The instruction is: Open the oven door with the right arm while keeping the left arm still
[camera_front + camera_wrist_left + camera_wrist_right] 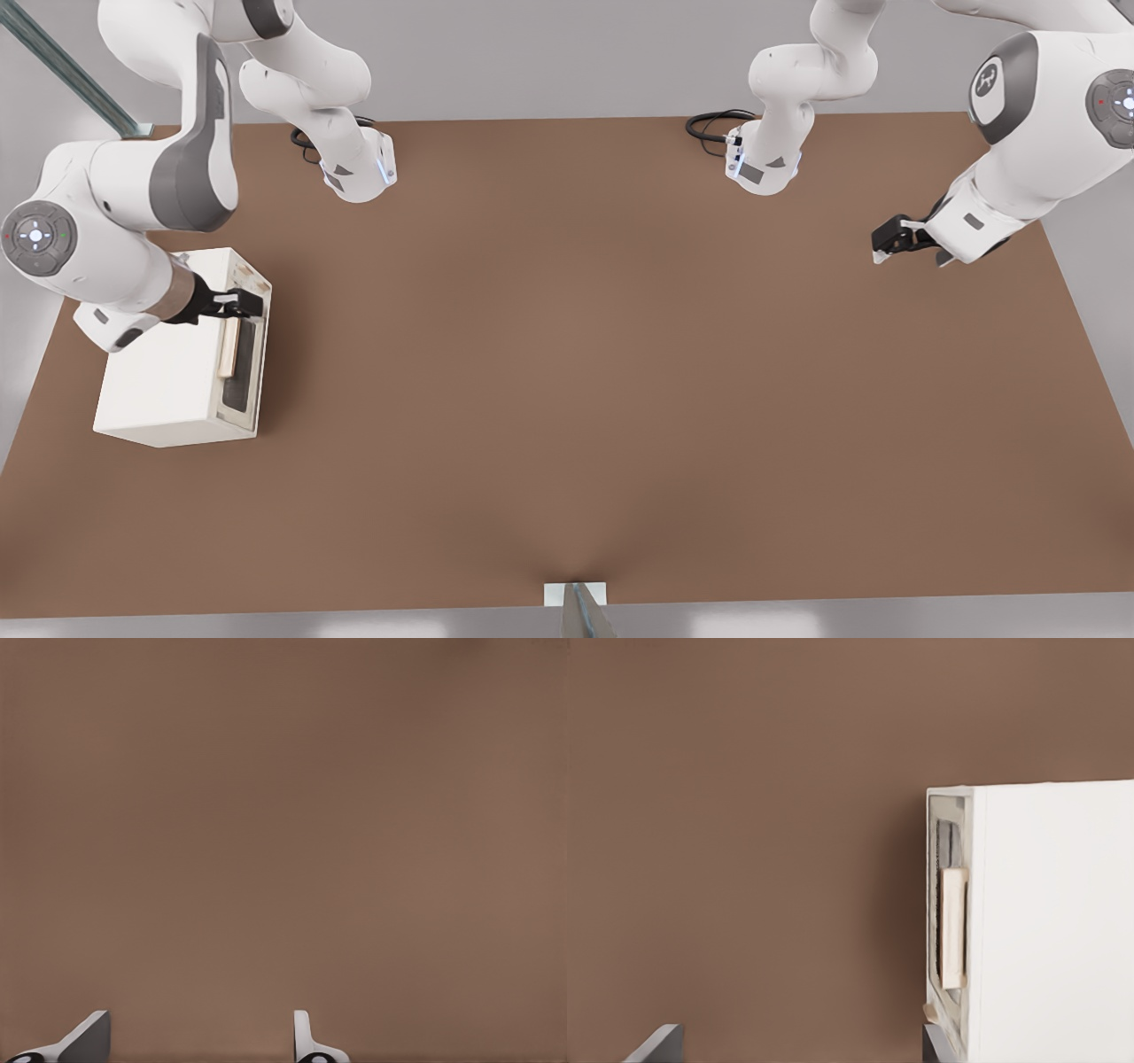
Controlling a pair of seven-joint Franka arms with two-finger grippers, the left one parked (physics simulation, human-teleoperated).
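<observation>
The oven (168, 381) is a cream-white box on the brown table at the front view's left. Its oven door (246, 359) faces the front view's right, with a dark window and a pale tan bar handle (230, 347), and lies flat against the box. My gripper (252, 304) hovers over the far end of the door, just past the handle's end, and holds nothing. In the right wrist view the oven door (946, 930) and handle (953, 927) show edge-on. My gripper (797, 1051) is open there, with one fingertip (934, 1043) close beside the door's frame.
The parked arm's gripper (891, 241) hangs over the table at the front view's right. Both arm bases (359, 168) with black cables (713, 124) stand along the back edge. A small metal bracket (576, 595) sits at the front edge.
</observation>
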